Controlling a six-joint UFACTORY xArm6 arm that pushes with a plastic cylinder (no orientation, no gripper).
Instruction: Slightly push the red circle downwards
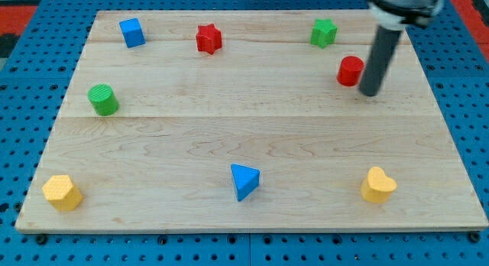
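Note:
The red circle (350, 71) stands on the wooden board (252, 128) at the view's upper right. My tip (369, 92) is at the end of the dark rod, just to the right of the red circle and slightly below it, very close to or touching its right side.
A green star (323, 33) lies above the red circle. A red star (208, 38) and a blue cube (132, 32) sit along the top. A green cylinder (102, 99) is at the left. A yellow hexagon (62, 193), blue triangle (244, 181) and yellow heart (377, 185) lie along the bottom.

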